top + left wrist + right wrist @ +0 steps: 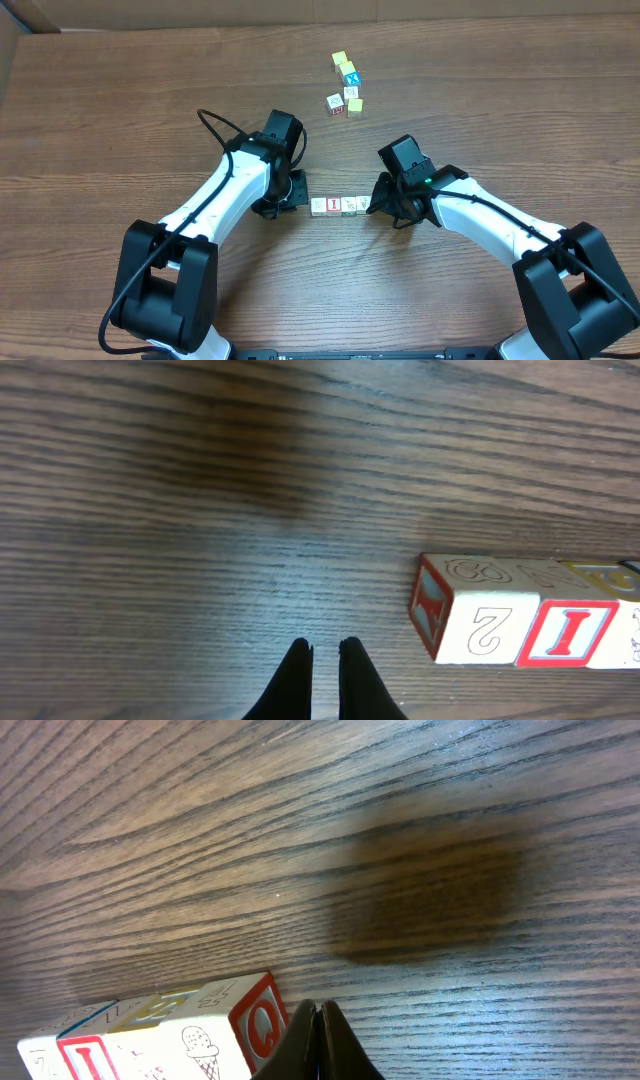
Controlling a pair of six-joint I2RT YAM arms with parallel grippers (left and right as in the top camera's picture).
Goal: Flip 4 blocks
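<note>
At table centre, the four blocks (339, 205) lie in one straight row, side faces touching, between the two grippers.

Left gripper (298, 196): fingers closed to a thin slit, holding nothing. It sits just beside the nearer end of the row, apart from it. The left wrist view shows a "2" on that end block and a red-framed "I" on its neighbour.

Right gripper (377, 204): fingers pressed together, empty, close against the other end of the row. That end face carries a red-framed "Q". Contact cannot be judged.

A cluster of other cubes (346, 85) sits well apart, on the far side of the table (120, 120).
</note>
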